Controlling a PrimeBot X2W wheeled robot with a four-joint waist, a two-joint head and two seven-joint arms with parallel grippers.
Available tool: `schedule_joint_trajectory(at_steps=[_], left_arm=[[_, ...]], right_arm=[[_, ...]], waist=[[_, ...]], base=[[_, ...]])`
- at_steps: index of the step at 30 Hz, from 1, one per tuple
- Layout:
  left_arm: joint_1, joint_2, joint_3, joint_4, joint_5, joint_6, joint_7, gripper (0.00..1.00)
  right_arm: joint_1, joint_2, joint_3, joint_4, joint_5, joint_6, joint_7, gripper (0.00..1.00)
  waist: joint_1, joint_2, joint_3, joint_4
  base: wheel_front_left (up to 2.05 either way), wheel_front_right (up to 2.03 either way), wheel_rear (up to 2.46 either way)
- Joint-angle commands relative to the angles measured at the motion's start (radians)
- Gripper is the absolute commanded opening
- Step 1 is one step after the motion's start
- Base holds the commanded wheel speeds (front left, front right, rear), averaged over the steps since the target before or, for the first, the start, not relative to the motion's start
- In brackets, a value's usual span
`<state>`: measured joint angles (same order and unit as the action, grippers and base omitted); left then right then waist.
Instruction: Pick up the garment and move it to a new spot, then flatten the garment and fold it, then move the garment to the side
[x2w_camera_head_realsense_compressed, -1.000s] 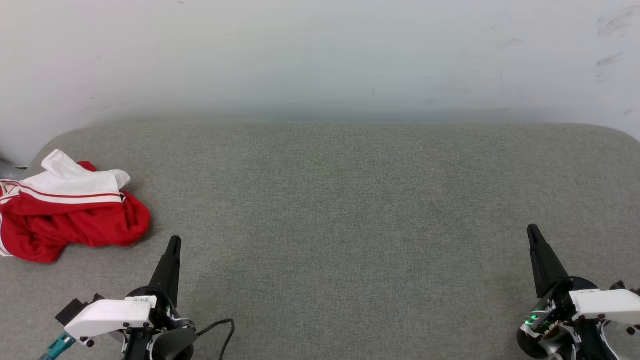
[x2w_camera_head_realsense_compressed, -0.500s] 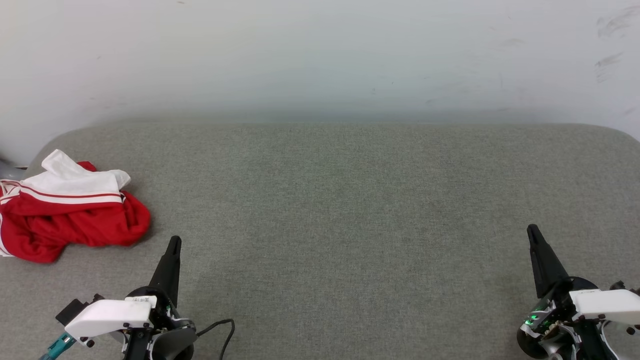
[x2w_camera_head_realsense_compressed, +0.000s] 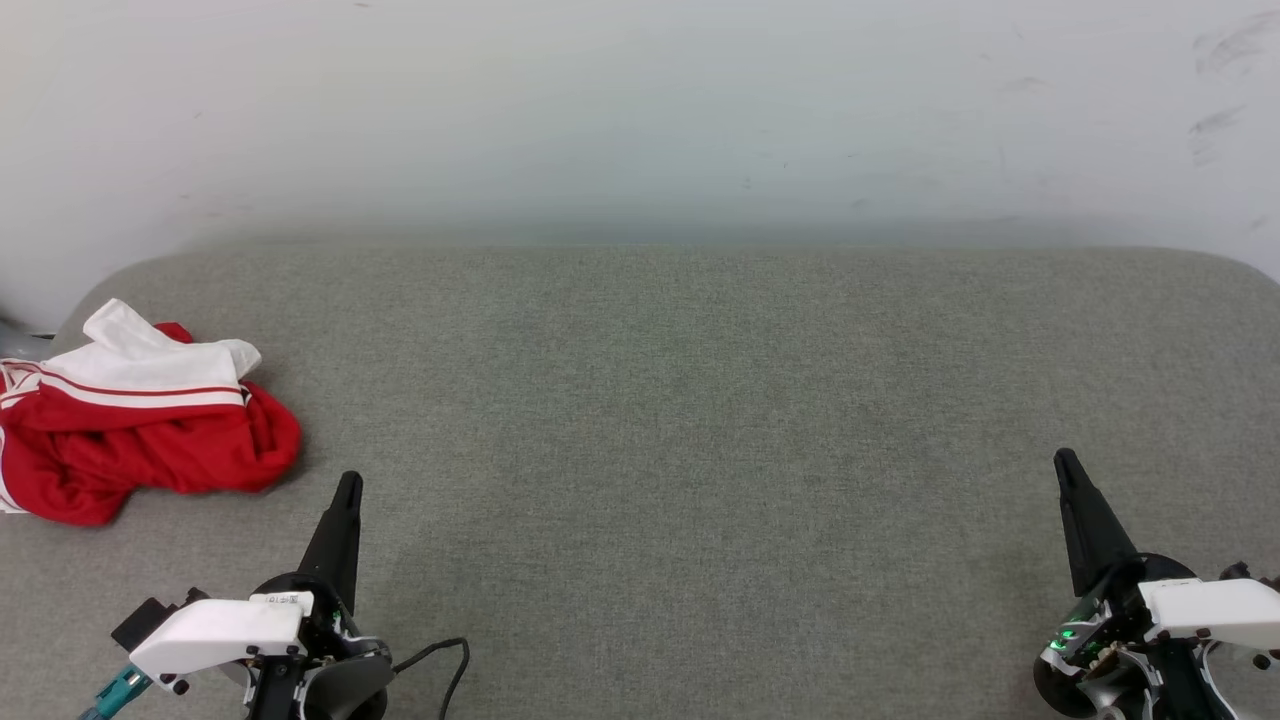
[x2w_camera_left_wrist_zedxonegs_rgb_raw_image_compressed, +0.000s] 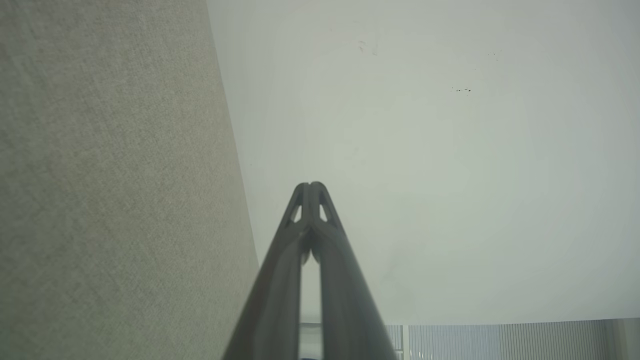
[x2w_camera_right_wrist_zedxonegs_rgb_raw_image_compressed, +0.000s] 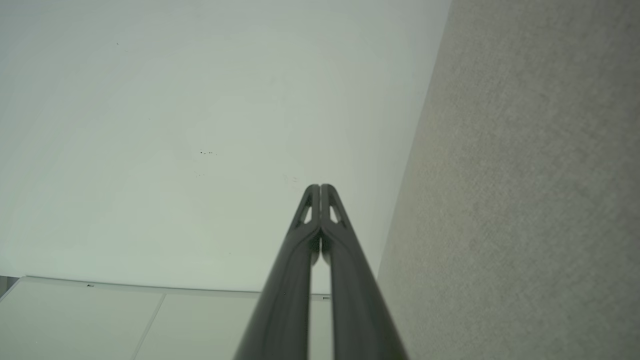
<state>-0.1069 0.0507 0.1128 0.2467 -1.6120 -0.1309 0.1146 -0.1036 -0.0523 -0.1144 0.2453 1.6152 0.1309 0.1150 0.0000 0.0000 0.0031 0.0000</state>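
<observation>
A: So, starting close in: what are the claws doing?

B: Nearest the camera, the left gripper (x2w_camera_head_realsense_compressed: 348, 486) sits at the lower left. Its two dark fingers are pressed tip to tip with nothing between them, and its wrist view shows the tips meeting. The right gripper (x2w_camera_head_realsense_compressed: 1066, 462) at the lower right is the same, pressed together and empty. A black cable (x2w_camera_head_realsense_compressed: 440, 660) loops beside the left wrist.

A: And the shirt?

B: Further out, the red jersey (x2w_camera_head_realsense_compressed: 150, 450) lies in a crumpled heap at the left edge of the grey fabric surface (x2w_camera_head_realsense_compressed: 700, 400). It is beyond and to the left of the left gripper, near it but apart. A white sleeve with red-white striped trim is folded over the top, and part of the heap runs off the picture's edge. No lettering shows. Behind it all is a pale wall (x2w_camera_head_realsense_compressed: 640, 120).

A: How far along would you put the task?

B: At the very start, I'd judge. The jersey isn't picked up, so moving it, flattening, folding and setting it aside are all left. The left arm looks better placed for the first reach, and its fingers would need to spread first.

A: Anything different from a second ago?

B: Nothing I can find. Both grippers, the heap and the camera's framing match the earlier head pictures.
</observation>
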Motion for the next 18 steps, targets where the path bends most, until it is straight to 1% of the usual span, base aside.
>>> schedule_joint_trajectory(at_steps=[1,10,11,13,14,15,18], left_arm=[[-0.006,-0.001,0.003,-0.001,-0.002,-0.001,0.002,0.0],[-0.006,-0.001,0.003,-0.001,-0.002,-0.001,0.002,0.0],[0.001,0.0,-0.001,0.003,0.0,0.0,-0.001,1.0],[0.012,-0.002,-0.004,0.018,0.001,0.0,-0.002,1.0],[0.022,-0.002,-0.005,0.027,0.001,0.0,-0.002,0.0],[0.031,-0.004,-0.006,0.037,0.001,0.0,-0.002,1.0],[0.035,-0.003,-0.007,0.016,0.014,0.0,-0.028,1.0]], right_arm=[[-0.011,0.003,0.0,0.001,-0.005,-0.001,0.001,0.0],[-0.011,0.003,0.0,0.001,-0.005,0.0,0.001,0.0],[0.002,0.0,0.001,0.003,0.0,0.0,-0.001,1.0],[0.015,0.0,0.002,0.018,0.0,0.0,-0.001,1.0],[0.026,0.0,0.002,0.028,0.0,0.0,-0.001,0.0],[0.035,0.0,0.003,0.036,0.0,0.0,-0.001,1.0],[0.038,0.001,0.007,0.025,-0.018,0.0,-0.028,1.0]], waist=[[0.0,0.0,0.0,0.0],[0.0,0.0,0.0,0.0],[0.0,0.0,0.0,0.0],[0.0,0.0,0.0,0.0],[0.0,0.0,0.0,0.0],[0.0,0.0,0.0,0.0],[0.0,0.0,0.001,0.0]], base=[[0.0,0.0,0.0],[0.0,0.0,0.0],[0.0,0.0,0.0],[0.0,0.0,0.0],[0.0,0.0,0.0],[0.0,0.0,0.0],[0.0,0.0,0.0]])
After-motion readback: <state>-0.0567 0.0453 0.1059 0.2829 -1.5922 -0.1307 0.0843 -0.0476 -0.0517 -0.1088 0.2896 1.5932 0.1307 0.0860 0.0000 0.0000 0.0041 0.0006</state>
